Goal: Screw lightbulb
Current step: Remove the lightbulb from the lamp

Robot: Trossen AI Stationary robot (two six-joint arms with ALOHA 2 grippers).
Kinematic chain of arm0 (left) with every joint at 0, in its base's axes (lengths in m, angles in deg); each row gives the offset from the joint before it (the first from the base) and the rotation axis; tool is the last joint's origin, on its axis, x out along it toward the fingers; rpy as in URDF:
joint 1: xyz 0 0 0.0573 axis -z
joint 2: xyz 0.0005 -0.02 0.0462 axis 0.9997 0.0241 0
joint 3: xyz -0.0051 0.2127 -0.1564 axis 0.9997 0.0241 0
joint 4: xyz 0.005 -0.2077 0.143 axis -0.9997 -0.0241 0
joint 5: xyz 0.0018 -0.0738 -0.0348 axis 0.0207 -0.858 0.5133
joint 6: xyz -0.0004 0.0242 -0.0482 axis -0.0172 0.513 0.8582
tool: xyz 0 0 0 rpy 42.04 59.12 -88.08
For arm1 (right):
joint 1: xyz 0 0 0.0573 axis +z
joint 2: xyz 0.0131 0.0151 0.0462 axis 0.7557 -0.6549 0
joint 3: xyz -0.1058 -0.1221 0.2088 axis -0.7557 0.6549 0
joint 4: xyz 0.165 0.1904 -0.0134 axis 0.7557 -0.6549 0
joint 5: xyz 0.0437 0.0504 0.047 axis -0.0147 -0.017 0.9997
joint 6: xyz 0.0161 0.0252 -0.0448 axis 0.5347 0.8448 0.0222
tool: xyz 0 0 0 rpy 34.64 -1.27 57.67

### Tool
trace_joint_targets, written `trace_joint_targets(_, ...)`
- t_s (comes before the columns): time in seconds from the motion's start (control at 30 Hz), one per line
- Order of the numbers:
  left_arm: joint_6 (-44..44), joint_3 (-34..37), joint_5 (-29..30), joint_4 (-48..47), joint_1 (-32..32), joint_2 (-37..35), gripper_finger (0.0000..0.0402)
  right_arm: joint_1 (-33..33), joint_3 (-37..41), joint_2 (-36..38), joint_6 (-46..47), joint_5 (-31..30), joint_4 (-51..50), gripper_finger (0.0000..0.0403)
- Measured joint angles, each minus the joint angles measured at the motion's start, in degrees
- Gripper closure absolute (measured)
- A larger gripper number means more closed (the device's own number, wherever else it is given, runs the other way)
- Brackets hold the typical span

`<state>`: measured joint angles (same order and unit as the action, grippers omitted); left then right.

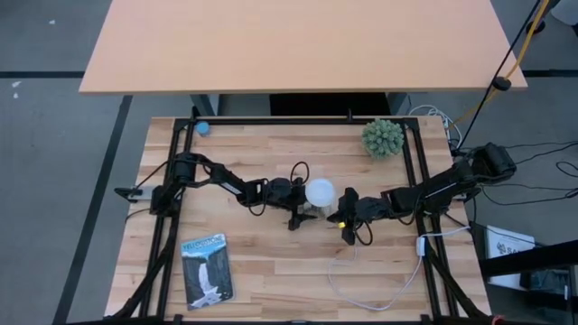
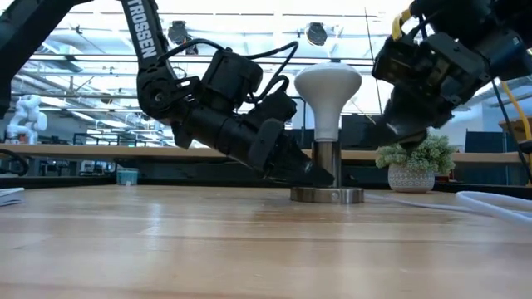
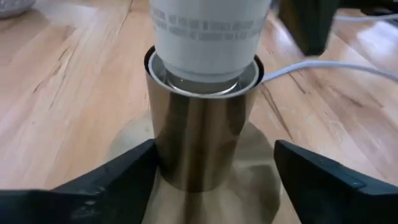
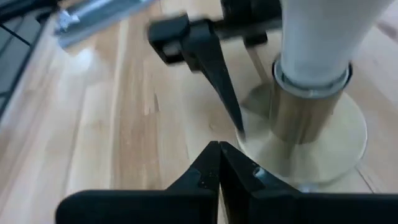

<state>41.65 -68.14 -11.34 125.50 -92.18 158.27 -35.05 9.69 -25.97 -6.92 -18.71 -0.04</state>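
The white lightbulb [image 2: 328, 91] stands upright with its neck in the metal socket tube [image 3: 199, 137], which rises from a round metal base disc [image 2: 327, 195] at the table's middle. My left gripper [image 3: 214, 168] is open and low, its fingers on either side of the socket tube, reaching in from the table's left. My right gripper [image 4: 217, 149] is shut on nothing. It hangs above the table just right of the base disc [image 4: 348, 143], pointing slantwise down toward it. My left gripper has one finger [image 3: 134, 171] close against the socket tube's lower side [image 3: 163, 165]; whether it touches I cannot tell. The other finger [image 3: 311, 174] stands clear of the tube. The fingers come nearly level from the table's left, just above the base disc.
A white cord [image 1: 379, 289] runs from the base toward the near right. A green spiky ball in a pot [image 1: 383, 137] stands at the far right. A booklet [image 1: 207, 269] lies near left and a small blue thing [image 1: 203, 127] far left.
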Motion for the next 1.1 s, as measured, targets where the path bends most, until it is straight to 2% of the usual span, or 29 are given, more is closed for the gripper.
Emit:
trace_joint_targets(0.2,0.94,0.22,-1.76,-2.76,-0.37,-2.05,0.0065,0.0,0.02,2.03,1.55,-0.25,-5.83,0.0403)
trace_joint_targets(0.37,1.09,0.37,-1.82,-12.7,-1.55,-7.98,0.0065,0.0,0.02,4.15,-0.05,-0.35,-6.26,0.0403)
trace_joint_targets(0.6,1.05,0.26,-1.94,-21.41,-2.79,-14.43,0.0065,-0.02,0.02,4.68,-0.7,-0.7,-6.37,0.0403)
trace_joint_targets(0.8,1.39,0.21,-1.93,-25.5,-4.06,-15.17,0.0065,-0.02,0.02,4.66,-0.57,-0.69,-6.21,0.0403)
trace_joint_targets(1.03,0.95,0.57,-1.92,-40.17,-6.95,-19.25,0.0065,0.0,0.07,4.63,0.12,-0.55,-6.28,0.0403)
trace_joint_targets(1.1,1.44,0.72,-2.23,-39.38,-7.56,-20.34,0.0065,0.0,0.07,4.63,-0.08,-0.52,-6.26,0.0403)
